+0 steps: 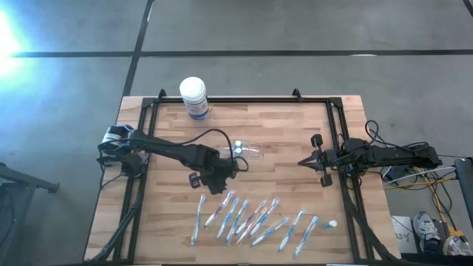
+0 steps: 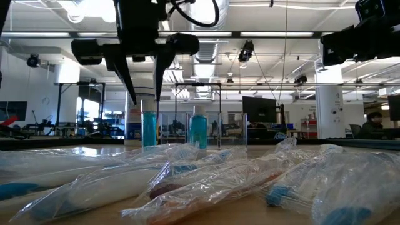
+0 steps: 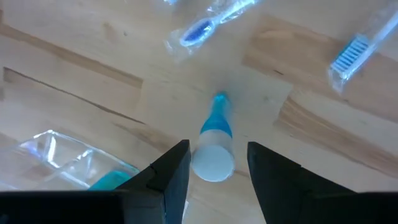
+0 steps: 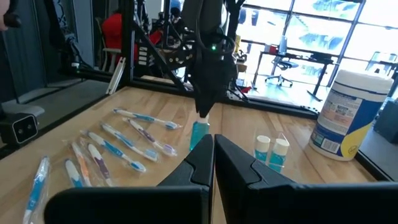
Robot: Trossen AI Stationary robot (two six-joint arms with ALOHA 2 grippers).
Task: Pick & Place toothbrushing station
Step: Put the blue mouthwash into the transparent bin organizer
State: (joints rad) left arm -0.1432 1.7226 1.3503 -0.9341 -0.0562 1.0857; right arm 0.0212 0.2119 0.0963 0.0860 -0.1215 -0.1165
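Note:
The see-through toothbrushing station (image 1: 250,152) lies on the table's middle with two white-capped tubes (image 4: 271,150) in it. It also shows in the left wrist view (image 3: 59,155). A small blue tube with a white cap (image 3: 213,152) stands upright on the table next to it. My left gripper (image 2: 144,94) points down, open, with its fingers just above and on either side of that tube's cap, apart from it. My right gripper (image 4: 213,155) is shut and empty, hovering near the table's right side (image 1: 304,161).
Several wrapped toothbrushes (image 1: 251,220) lie in a row along the table's near part and fill the front of the low view (image 2: 206,181). A white tub with a blue label (image 1: 194,96) stands at the far edge. A dark frame rail (image 1: 244,101) borders the table.

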